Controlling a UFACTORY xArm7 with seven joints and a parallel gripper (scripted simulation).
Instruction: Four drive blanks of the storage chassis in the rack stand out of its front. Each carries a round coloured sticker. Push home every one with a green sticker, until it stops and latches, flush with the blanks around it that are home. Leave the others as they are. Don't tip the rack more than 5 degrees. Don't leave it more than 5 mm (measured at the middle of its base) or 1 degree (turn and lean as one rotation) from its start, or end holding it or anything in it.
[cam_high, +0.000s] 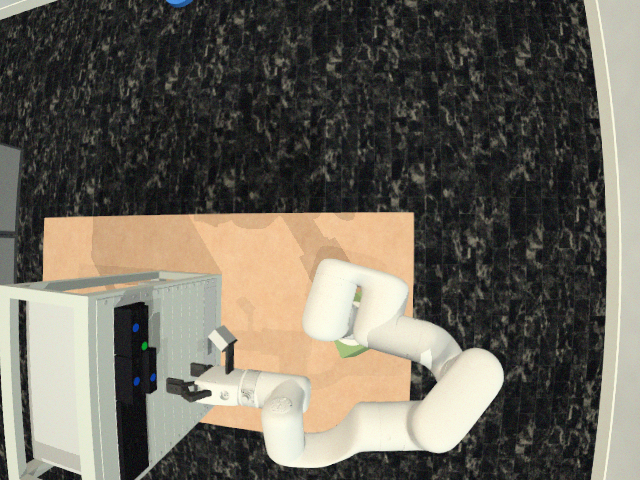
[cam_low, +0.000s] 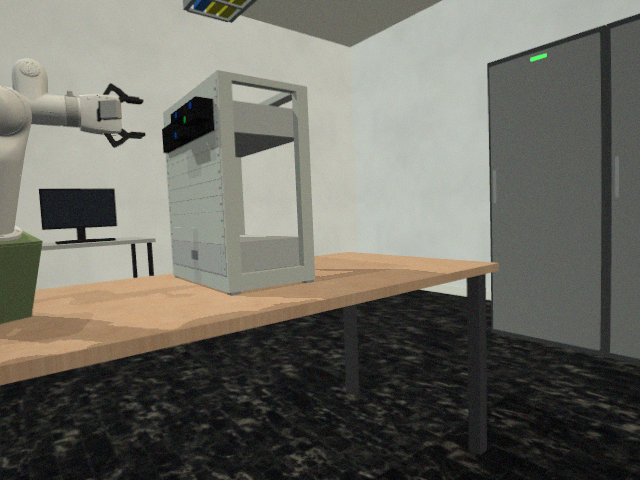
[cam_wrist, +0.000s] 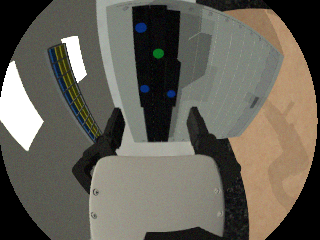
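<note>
The grey rack (cam_low: 237, 180) stands on the wooden table, with the black storage chassis (cam_low: 187, 124) at the top of its front. Black drive blanks stand out of the chassis front. One carries a green sticker (cam_high: 144, 345), also seen in the exterior view (cam_low: 184, 119) and the wrist view (cam_wrist: 158, 54). Three carry blue stickers (cam_high: 135, 327) (cam_high: 136, 381) (cam_high: 153, 377). My gripper (cam_high: 181, 379) is open and empty. It hangs level with the chassis, a short gap in front of it, pointing at the blanks (cam_wrist: 155, 134).
The arm's green base block (cam_low: 18, 279) stands on the table's near end. A desk with a monitor (cam_low: 77, 209) stands behind. Grey cabinets (cam_low: 563, 196) line the right wall. The table (cam_low: 248, 299) ends a little beyond the rack.
</note>
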